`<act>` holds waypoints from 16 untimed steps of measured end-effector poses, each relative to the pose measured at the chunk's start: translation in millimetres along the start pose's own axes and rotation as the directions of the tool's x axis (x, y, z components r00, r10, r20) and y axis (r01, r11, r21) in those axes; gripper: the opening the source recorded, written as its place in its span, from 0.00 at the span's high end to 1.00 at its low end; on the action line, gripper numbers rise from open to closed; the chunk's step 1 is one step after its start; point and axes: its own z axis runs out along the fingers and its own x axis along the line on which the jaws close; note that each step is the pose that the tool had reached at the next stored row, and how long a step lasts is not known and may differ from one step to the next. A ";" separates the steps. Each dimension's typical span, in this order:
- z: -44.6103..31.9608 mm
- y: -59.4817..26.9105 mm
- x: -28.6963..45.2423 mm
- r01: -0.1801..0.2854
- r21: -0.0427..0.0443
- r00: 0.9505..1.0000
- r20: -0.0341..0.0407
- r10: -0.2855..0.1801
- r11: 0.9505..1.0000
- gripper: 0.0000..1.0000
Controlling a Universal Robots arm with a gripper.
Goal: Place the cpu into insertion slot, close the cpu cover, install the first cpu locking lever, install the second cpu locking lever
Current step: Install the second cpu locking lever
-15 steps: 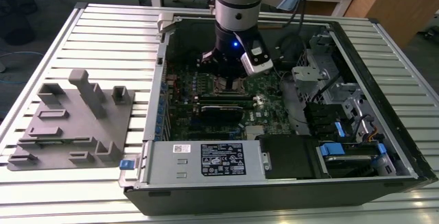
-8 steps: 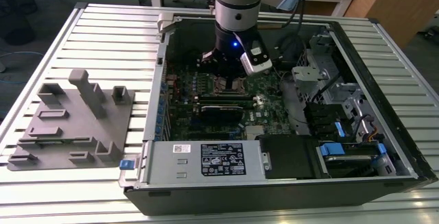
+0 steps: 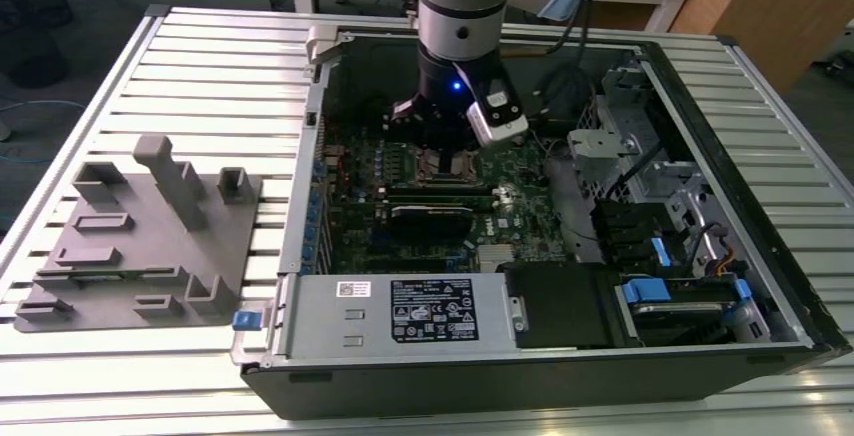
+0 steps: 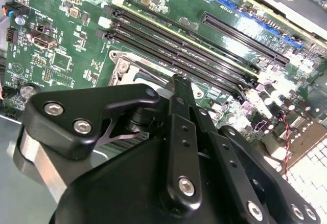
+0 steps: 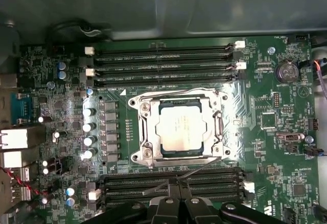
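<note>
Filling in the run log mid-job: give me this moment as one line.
claw: over memory slots beside socket, closed, whether gripping anything unclear | cpu: seated in insertion slot | cpu cover: down around chip | levers: state unclear

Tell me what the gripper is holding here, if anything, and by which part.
That can't be told from these views: the fingertips are closed, but whether they hold anything, and by which part, is unclear. The gripper hangs over the memory slots beside the insertion slot; the cpu already sits there under the cpu cover.

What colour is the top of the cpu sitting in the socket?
Dull silver-grey metal; the cpu shows best in the first wrist view.
</note>
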 end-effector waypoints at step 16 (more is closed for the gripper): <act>6.3 6.7 11.5 0.000 0.000 1.000 0.008 0.000 1.000 0.90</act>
